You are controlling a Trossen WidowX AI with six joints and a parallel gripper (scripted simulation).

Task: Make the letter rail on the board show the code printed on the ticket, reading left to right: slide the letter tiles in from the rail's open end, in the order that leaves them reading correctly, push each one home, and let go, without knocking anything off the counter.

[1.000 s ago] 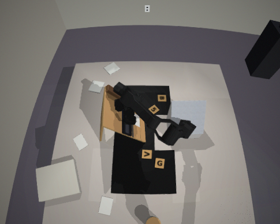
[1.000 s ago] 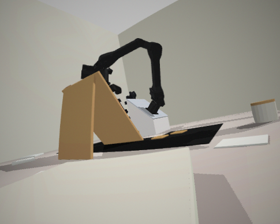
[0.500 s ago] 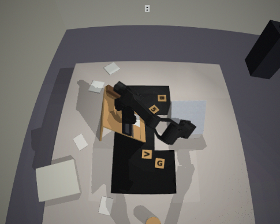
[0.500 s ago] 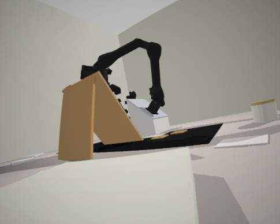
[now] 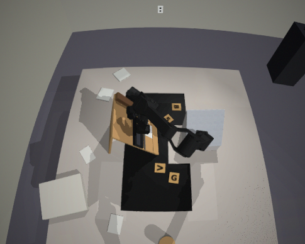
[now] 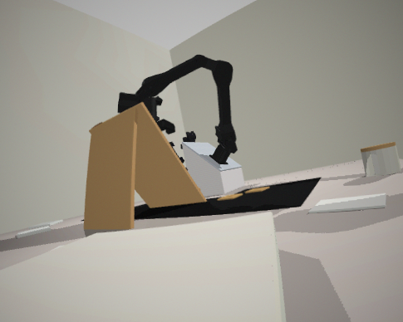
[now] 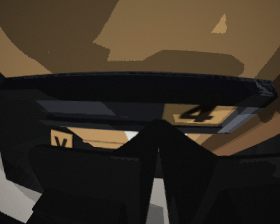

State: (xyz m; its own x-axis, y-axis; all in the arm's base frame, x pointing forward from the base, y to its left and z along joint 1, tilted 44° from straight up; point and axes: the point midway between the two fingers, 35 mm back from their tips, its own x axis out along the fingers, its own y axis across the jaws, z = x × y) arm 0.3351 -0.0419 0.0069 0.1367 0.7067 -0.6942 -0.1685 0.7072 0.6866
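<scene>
My gripper (image 5: 143,129) (image 7: 158,125) is shut and empty, its tips at the dark rail (image 5: 138,140) (image 7: 126,84) on the sloping wooden board (image 5: 119,110) (image 6: 165,182) (image 7: 151,25). A tile marked 4 (image 7: 222,114) sits in the rail toward its right end in the wrist view, just right of the fingertips. The rail left of it shows no tile. Tile V (image 5: 160,168) (image 7: 62,139) and tile G (image 5: 173,178) lie on the black mat; tile B (image 5: 176,107) and a rotated tile like 5 or S (image 5: 168,118) lie at its other end. The ticket (image 5: 149,132) is partly hidden and unreadable.
A brown block (image 5: 123,99) is at the board's far side. A pale blue sloped block (image 5: 207,124) (image 6: 203,172) stands by the arm base. A cream box (image 5: 63,196) (image 6: 153,270), several white cards and a round wooden-topped canister (image 5: 166,240) (image 6: 380,162) stand or lie around.
</scene>
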